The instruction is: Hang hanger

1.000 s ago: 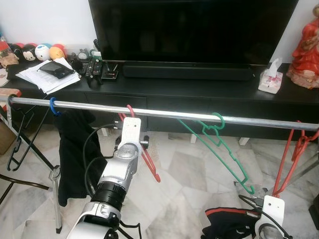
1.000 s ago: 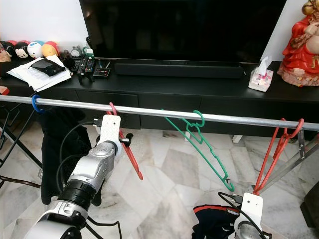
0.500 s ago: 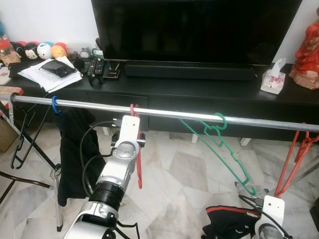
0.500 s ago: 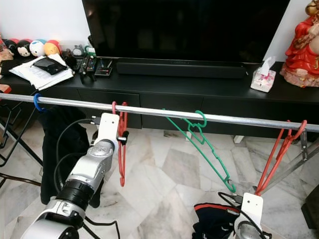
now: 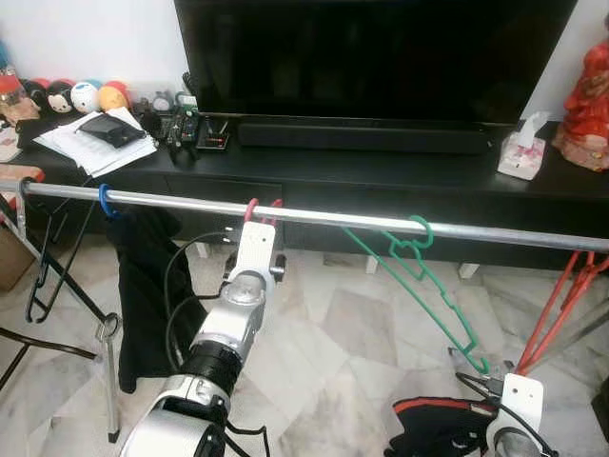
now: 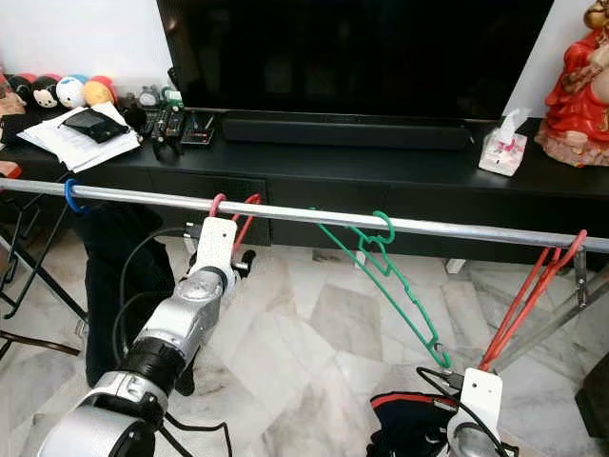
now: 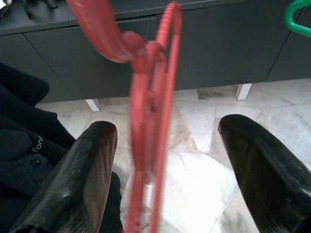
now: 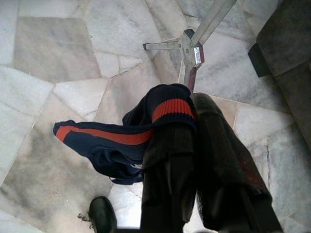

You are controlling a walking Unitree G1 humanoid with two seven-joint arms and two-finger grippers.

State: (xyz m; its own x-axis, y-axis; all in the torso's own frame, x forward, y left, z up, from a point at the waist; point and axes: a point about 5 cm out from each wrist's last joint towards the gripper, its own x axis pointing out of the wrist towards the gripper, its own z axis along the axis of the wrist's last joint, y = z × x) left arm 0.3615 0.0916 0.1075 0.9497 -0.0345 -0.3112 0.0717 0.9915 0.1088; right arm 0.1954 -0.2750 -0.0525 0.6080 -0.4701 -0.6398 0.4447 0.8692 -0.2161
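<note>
A red hanger (image 5: 255,206) hooks over the silver rail (image 5: 333,218), and most of its body is hidden behind my raised left wrist. My left gripper (image 7: 167,127) sits just below the rail, open. The red hanger (image 7: 150,116) hangs between the two spread fingers (image 7: 92,165) without either pad pressing it. My right gripper (image 8: 188,119) is low at the front right, above the marble floor, shut on a navy garment with red stripes (image 8: 124,141).
A green hanger (image 5: 423,271) hangs at mid-rail, and a red hanger hangs at its right end. A black garment (image 5: 143,276) hangs on a blue hook at the left. Behind stand a TV (image 5: 371,57) and a black console (image 5: 381,176) with papers and a tissue box.
The red hanger swung from slanting right to hanging straight, and now sits behind my left wrist. My left arm shifted slightly right and closer to the rail. The right arm stayed put.
</note>
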